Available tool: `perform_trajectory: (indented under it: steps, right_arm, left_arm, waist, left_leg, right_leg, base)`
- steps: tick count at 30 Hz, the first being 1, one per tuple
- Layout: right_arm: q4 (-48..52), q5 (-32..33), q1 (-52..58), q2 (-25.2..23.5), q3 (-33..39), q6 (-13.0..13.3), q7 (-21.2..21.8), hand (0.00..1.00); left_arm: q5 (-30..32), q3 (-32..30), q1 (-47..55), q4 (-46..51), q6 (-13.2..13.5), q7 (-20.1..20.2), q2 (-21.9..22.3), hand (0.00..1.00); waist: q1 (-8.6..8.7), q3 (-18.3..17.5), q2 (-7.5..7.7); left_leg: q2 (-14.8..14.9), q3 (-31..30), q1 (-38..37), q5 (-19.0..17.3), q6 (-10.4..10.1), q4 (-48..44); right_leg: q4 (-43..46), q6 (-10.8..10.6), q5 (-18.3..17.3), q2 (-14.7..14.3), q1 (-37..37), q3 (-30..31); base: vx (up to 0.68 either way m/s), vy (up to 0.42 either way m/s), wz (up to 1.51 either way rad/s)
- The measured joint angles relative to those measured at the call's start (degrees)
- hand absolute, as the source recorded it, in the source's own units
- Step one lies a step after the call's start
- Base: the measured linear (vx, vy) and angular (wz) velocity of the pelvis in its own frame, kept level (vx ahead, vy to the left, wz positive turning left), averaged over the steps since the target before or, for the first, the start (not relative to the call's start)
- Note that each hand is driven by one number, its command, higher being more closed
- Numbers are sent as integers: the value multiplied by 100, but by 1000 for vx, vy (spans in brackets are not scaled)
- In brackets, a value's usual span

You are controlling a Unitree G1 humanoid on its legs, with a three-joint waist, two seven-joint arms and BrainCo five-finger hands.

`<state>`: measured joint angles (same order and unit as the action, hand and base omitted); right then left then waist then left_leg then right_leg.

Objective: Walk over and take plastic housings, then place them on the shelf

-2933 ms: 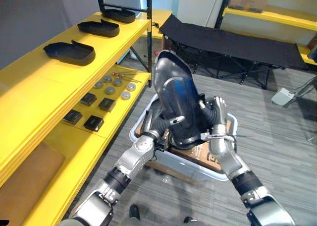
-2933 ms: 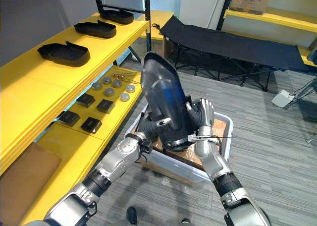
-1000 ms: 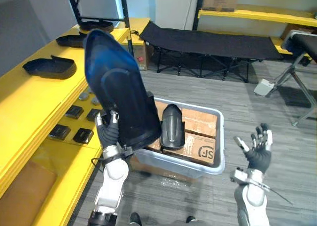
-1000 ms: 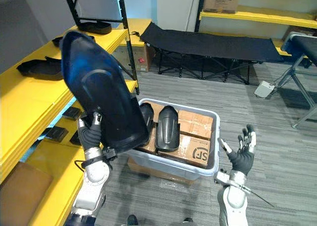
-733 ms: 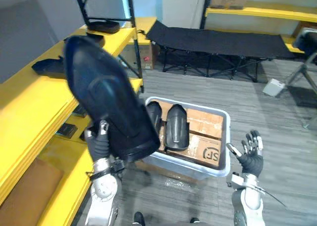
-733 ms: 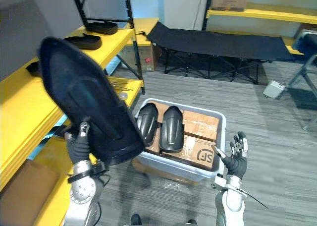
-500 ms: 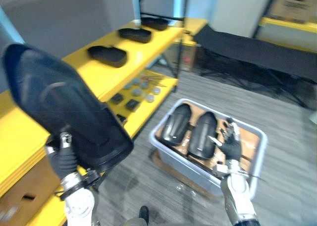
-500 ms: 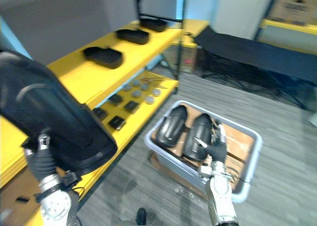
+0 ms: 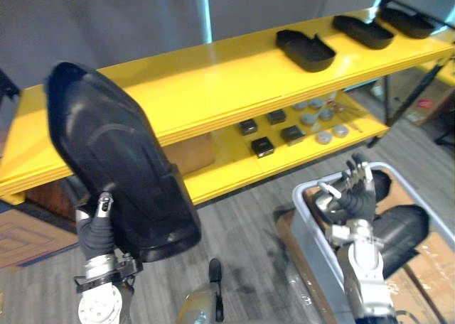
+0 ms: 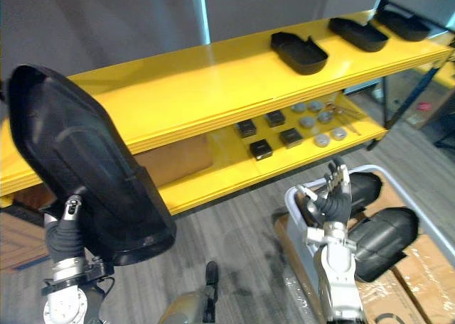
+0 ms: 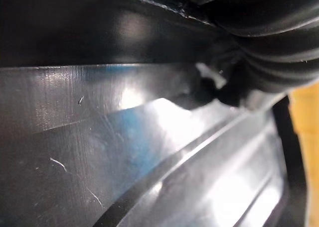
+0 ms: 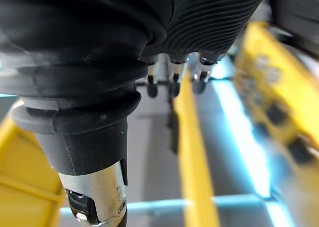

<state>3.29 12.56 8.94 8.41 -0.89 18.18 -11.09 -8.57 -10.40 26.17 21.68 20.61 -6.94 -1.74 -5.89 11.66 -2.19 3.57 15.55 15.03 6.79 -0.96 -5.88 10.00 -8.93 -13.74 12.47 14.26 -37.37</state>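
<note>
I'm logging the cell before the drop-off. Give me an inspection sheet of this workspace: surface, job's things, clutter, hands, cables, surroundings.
Surface: top yellow shelf, with a bare stretch near the robot.
Job's things: shelved housings lie in a row at the far end; held housing stands upright; binned housings lie in the grey bin.
Clutter: black blocks and grey discs on the lower shelf; brown box behind.
Hands: left hand grips the held housing's lower end; right hand open above the bin.
Cables: nothing seen.
Surroundings: plank floor, grey wall.
</note>
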Motion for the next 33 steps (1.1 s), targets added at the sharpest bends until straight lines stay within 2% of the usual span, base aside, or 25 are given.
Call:
perform_trajectory:
  steps: [3,4,7,9,10,11,12,13,14,15,16,17,18,20,22,24,25,26,27,28,29,30,31,32,33]
  right_arm:
    - [-103,14,-196,-112,-95,238,9,0]
    - [-196,14,-280,-180,-90,345,-2,0]
    - [-204,2,-393,-198,-164,428,-24,0]
    - [-251,-4,-431,-281,-163,430,-82,0]
    - [-281,-22,-423,-322,-168,429,-137,0]
    - [-322,-50,-371,-448,-141,426,-226,0]
    - [-307,-50,-309,-456,-141,430,-246,0]
    - [-301,-33,-220,-459,-126,446,-261,0]
    - [-355,-11,-153,-474,-110,441,-240,0]
    - [-373,19,-127,-488,-71,445,-144,0]
    - [-373,20,-124,-496,-52,459,-51,0]
    - [-372,21,-122,-506,-21,534,132,0]
    - [-353,20,-107,-508,-1,605,255,0]
    - [-201,17,-52,-513,201,632,383,0]
    - [-44,19,-33,-494,461,657,453,0]
    - [-7,18,-16,-461,701,677,473,0]
    - [7,12,-11,-453,841,681,440,0]
    - [29,14,-12,-449,939,686,392,0]
    - [44,15,-16,-446,957,689,374,0]
    - [64,14,-56,-346,979,694,355,0]
    - [96,13,-112,-153,980,694,354,0]
    - [121,14,-162,-58,985,694,357,0]
    - [125,25,-278,129,1025,684,375,0]
    - [122,104,-365,237,1101,668,403,0]
    - [122,153,-393,276,1128,663,408,0]
  left_arm:
    - [12,41,2,-84,16,-143,-24,100]
    - [20,45,-50,-161,16,-189,-21,100]
    - [76,42,-152,-205,51,-347,-24,100]
    - [141,28,-261,-204,60,-361,-27,100]
    - [168,15,-268,-207,66,-343,-32,100]
    - [276,-5,-305,-195,105,-299,-80,100]
    - [302,-2,-307,-186,127,-291,-113,100]
    - [377,3,-481,-221,159,-266,-209,100]
    - [500,2,-639,-218,161,-245,-313,100]
    - [654,-4,-745,-214,160,-286,-422,100]
    - [767,-13,-818,-211,149,-346,-513,100]
    - [922,-4,-965,-214,66,-431,-678,100]
    - [964,17,-1116,-227,-15,-449,-803,100]
    - [963,151,-1445,-282,-166,-515,-899,100]
    - [946,241,-1814,-415,-305,-590,-934,100]
    - [907,337,-2111,-684,-458,-634,-919,100]
    - [888,430,-2210,-847,-541,-668,-917,100]
    - [875,500,-2178,-881,-638,-674,-912,100]
    - [888,508,-2130,-880,-651,-675,-913,100]
    - [900,507,-2047,-913,-678,-688,-805,100]
    - [897,515,-1831,-903,-734,-702,-621,100]
    - [892,510,-1738,-895,-738,-703,-577,100]
    - [886,505,-1614,-894,-778,-676,-483,100]
    - [876,502,-1568,-894,-842,-628,-391,100]
    - [862,504,-1556,-894,-851,-615,-359,100]
  waist:
    - [10,141,141]
    - [21,215,196]
    - [-3,305,193]
    - [-23,358,225]
    - [-20,363,288]
    - [-65,334,426]
    - [-82,300,369]
    - [-15,299,357]
    - [106,260,463]
    - [162,253,475]
    - [187,251,470]
    - [253,251,464]
    - [382,239,479]
    - [424,224,455]
    - [504,214,428]
    - [674,171,363]
    - [725,170,355]
    - [731,117,423]
    - [717,61,504]
    - [674,-30,475]
    - [639,-191,221]
    - [635,-245,147]
    - [634,-310,0]
    - [632,-322,-52]
    - [637,-316,-72]
  left_leg:
    - [130,123,158,8,203,-528]
    - [175,143,258,-139,222,-844]
    - [275,191,459,-666,253,-1584]
    - [203,217,504,-1090,271,-2022]
    - [140,242,485,-1181,279,-2071]
    - [110,375,473,-1627,567,-2921]
    - [102,383,361,-1977,558,-3038]
    - [-46,177,270,-2339,462,-2983]
    - [-259,105,138,-2336,458,-2698]
    - [-318,24,-7,-2321,450,-2454]
    - [-332,-34,-106,-2279,491,-2302]
    - [-389,-187,-344,-2129,608,-1977]
    - [-504,-387,-611,-1989,566,-1621]
    - [-603,-584,-932,-1902,530,-1298]
    - [-669,-840,-1104,-1903,504,-1258]
    - [-693,-1290,-1176,-1950,422,-1329]
    - [-691,-1551,-1307,-2016,308,-1345]
    - [-691,-1691,-1384,-2121,129,-1425]
    - [-694,-1689,-1396,-2190,15,-1495]
    - [-575,-1757,-1381,-2375,-199,-1673]
    - [-290,-1843,-1315,-2407,-284,-1666]
    - [-202,-1828,-1310,-2409,-289,-1628]
    - [-73,-1792,-1340,-2372,-353,-1520]
    - [-33,-1690,-1421,-2276,-503,-1427]
    - [-16,-1616,-1428,-2232,-548,-1479]
  right_leg:
    - [528,-93,-166,188,-200,193]
    - [704,-132,-211,251,-244,241]
    - [869,-165,-328,345,-199,322]
    - [978,-191,-597,517,-35,294]
    - [981,-138,-664,594,22,261]
    - [1040,31,-728,747,167,253]
    - [1246,241,-718,753,197,296]
    - [2256,602,-496,1015,-118,619]
    - [3255,1090,167,1261,-702,1125]
    - [3757,1138,524,1227,-1037,1535]
    - [4033,990,454,1117,-1254,1783]
    - [4314,750,159,821,-1588,2095]
    - [4240,692,-82,569,-1793,2201]
    - [3774,674,-329,264,-2136,2246]
    - [3006,662,-359,-21,-2439,2586]
    - [2455,564,-302,-290,-2655,3209]
    - [2164,388,-192,-382,-2680,3557]
    - [1629,264,111,-374,-2596,3629]
    - [1248,352,537,-337,-2535,3624]
    - [909,223,906,-378,-2382,3510]
    - [521,358,1032,-611,-2169,3269]
    - [356,381,1048,-684,-2082,3216]
    - [207,432,1075,-783,-1980,3094]
    - [141,460,1058,-795,-1867,3033]
    - [106,474,1049,-792,-1799,2990]
  base:
    - [18,36,-25]
    - [22,38,-10]
    - [44,73,-10]
    - [74,150,8]
    - [146,187,12]
    - [191,155,4]
    - [346,268,36]
    - [300,222,70]
    - [348,270,89]
    - [234,147,59]
    - [296,150,44]
    - [315,115,60]
    - [323,103,65]
    - [367,38,68]
    - [390,-36,88]
    - [295,-97,114]
    - [329,-198,121]
    - [328,-232,109]
    - [315,-299,88]
    - [320,-299,63]
    - [321,-292,55]
    - [307,-244,41]
    - [255,-195,36]
    - [229,-167,32]
    - [177,-121,24]
